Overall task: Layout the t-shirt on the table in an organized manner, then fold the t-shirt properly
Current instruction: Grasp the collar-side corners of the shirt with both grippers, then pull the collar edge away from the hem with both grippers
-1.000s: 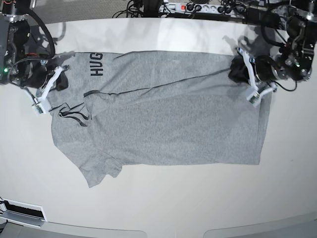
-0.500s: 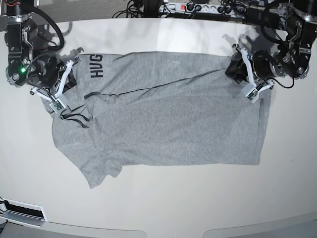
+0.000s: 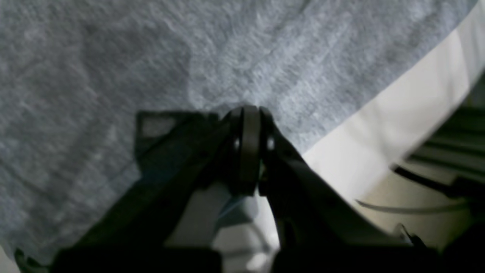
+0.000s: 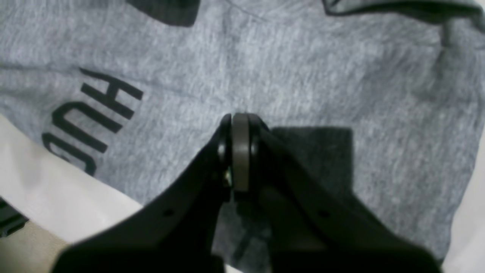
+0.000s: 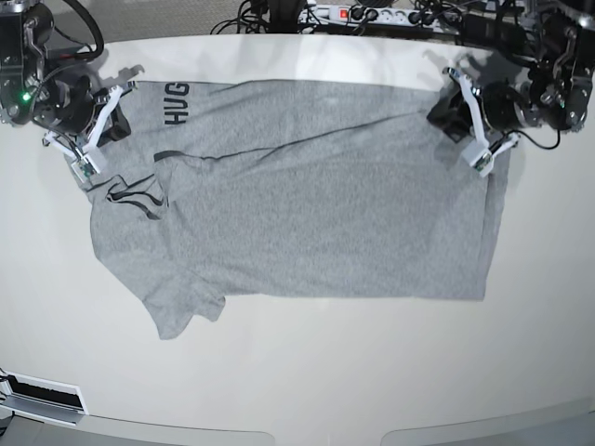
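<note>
The grey t-shirt [image 5: 307, 204] lies spread lengthwise on the white table [image 5: 297, 372], collar end to the left, with part of it folded over along the far side. Black lettering [image 5: 177, 102] shows at its far left corner. My right gripper [image 5: 119, 130] is shut on the t-shirt beside the lettering; in the right wrist view the closed fingertips [image 4: 239, 117] pinch grey fabric [image 4: 341, 76]. My left gripper [image 5: 441, 121] is shut on the far right corner of the hem. The left wrist view shows its tips [image 3: 248, 113] closed on the cloth [image 3: 113, 57] near the table edge [image 3: 398, 113].
A power strip with cables [image 5: 372, 14] runs along the far edge behind the table. A flat white and black device [image 5: 37, 400] sits at the near left corner. Bare tabletop lies in front of the shirt down to the curved front edge [image 5: 325, 432].
Both grippers have moved toward the far edge of the table, dragging the shirt's upper edge with them. The whole shirt has shifted back and lies a little flatter.
</note>
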### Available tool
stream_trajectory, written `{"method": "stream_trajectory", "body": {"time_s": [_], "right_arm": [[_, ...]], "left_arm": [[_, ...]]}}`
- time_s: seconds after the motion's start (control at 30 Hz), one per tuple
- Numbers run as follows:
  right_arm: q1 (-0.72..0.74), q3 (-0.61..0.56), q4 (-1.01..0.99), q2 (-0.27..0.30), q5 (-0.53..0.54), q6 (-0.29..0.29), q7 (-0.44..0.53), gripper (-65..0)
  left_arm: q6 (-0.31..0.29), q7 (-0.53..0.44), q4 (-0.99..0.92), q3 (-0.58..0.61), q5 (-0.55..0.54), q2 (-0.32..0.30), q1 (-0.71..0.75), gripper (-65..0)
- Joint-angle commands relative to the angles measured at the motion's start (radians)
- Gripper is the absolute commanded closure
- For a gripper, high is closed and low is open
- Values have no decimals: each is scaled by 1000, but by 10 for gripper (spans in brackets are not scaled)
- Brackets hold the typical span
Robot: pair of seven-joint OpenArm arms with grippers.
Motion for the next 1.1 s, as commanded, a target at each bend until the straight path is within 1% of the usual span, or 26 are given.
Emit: {"method": "stream_trajectory", "body": {"time_s": [0.0,0.07,0.23,0.43,0.5,0.57,0.63,0.7,0.73,0.8,0.87,0.9,0.93,1.0,1.07], "right_arm": [[-30,-1,-8,16,-47,3,-103,0],[-50,-1,-1,26,-40,3,-126,0],[-116,-1,48,63,53,2,-185,0],[-162,-1,105,71,53,-19,-208,0],[-153,-1,105,71,53,-32,-208,0],[-145,-1,109,74,53,-30,-208,0],[-133,-1,122,79,54,-24,-232,0],[-123,-1,158,89,54,-24,-261,0],[-117,-1,180,95,54,-24,-275,0],[-112,-1,228,110,58,-25,-276,0],[-111,-1,274,127,78,-36,-276,0],[-109,-1,293,137,96,-46,-276,0],[-106,-1,312,143,111,-59,-276,-20],[-89,-1,346,151,140,-82,-275,-72],[-69,-1,373,150,164,-95,-275,-105]], "left_arm": [[11,109,2,6,70,-25,41,0],[11,109,32,6,60,-46,78,0],[11,109,117,5,56,-78,154,0],[11,116,169,5,48,-79,165,0],[11,140,180,5,31,-79,164,0],[11,167,200,5,23,-79,164,0],[13,188,227,3,23,-82,164,0],[32,200,260,0,22,-90,164,0],[54,199,277,-3,22,-94,164,0],[86,199,314,-20,14,-101,164,0],[92,199,357,-54,2,-101,164,0],[92,199,380,-75,-12,-101,161,0],[92,199,400,-99,-37,-101,155,0],[91,204,430,-156,-129,-101,135,0],[80,211,436,-223,-227,-101,99,0]]}}
